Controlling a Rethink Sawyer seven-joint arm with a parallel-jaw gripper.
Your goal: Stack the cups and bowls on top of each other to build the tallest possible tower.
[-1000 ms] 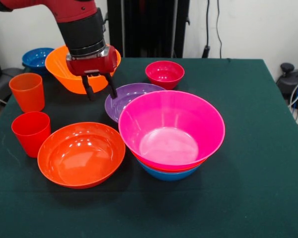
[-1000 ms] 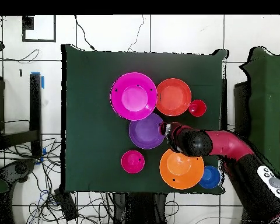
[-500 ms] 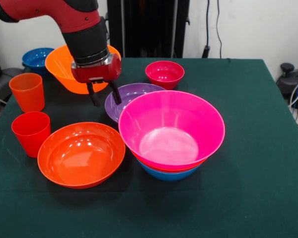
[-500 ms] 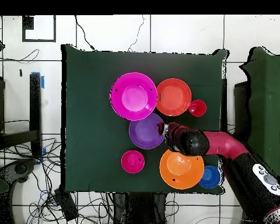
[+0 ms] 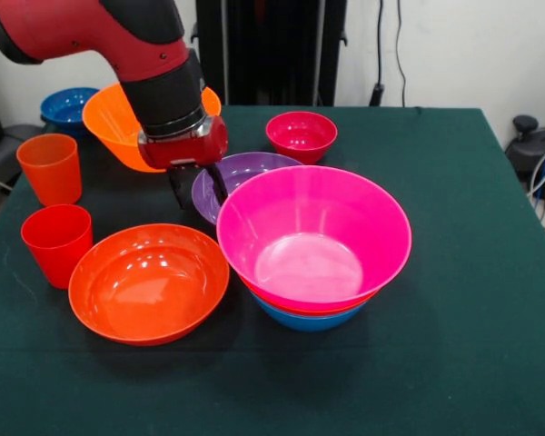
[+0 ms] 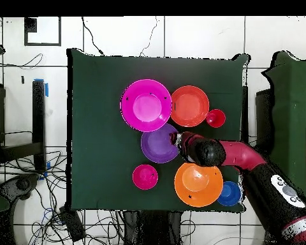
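Lowered, open pincer (image 5: 199, 188) straddles purple bowl's (image 5: 241, 179) rim; bowl empty.

I see the arm (image 6: 245, 159) reaching in from lower right, its end at the purple bowl (image 6: 159, 143) mid-frame, just below the pink bowl (image 6: 146, 105).

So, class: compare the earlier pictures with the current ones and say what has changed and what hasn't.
The gripper has come down and towards the shallow purple plastic bowl, its open jaws now straddling that bowl's rim. Nothing has been gripped or released. The bowls, cups and the pink-topped tower stayed put.
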